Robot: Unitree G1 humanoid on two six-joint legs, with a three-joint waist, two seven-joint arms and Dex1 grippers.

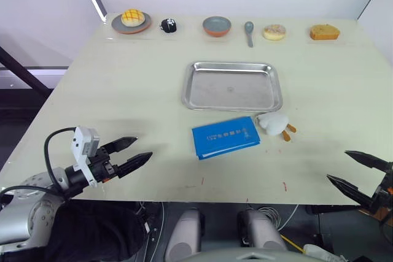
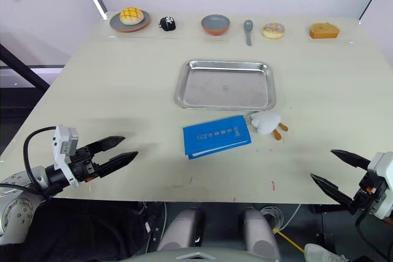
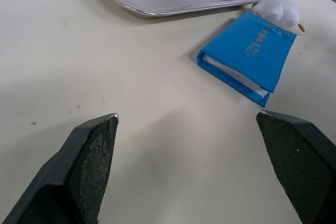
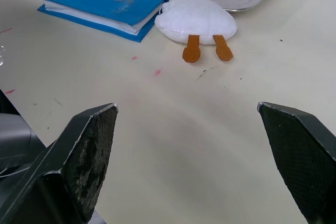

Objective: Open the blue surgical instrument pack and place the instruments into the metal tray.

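Your flat blue rectangular surgical instrument pack [image 1: 225,137] lies closed on the pale counter [image 1: 123,90], near the middle, well apart from both tools. The left tool [image 1: 129,153] hovers at the near left edge with its two black fingers spread open and holding nothing; the pack sits to its right and slightly farther. The right tool [image 1: 359,171] hangs off the near right edge, equally open and empty, the pack far to its left. Just beyond the pack is the shallow rectangular silver metal tray [image 1: 232,86], empty. A white plush duck with orange feet [image 1: 274,123] touches the pack's right end. You cannot see any instruments, the pack being folded shut, and its white print is too small to read. Its long axis runs left to right, the right end tilted slightly away
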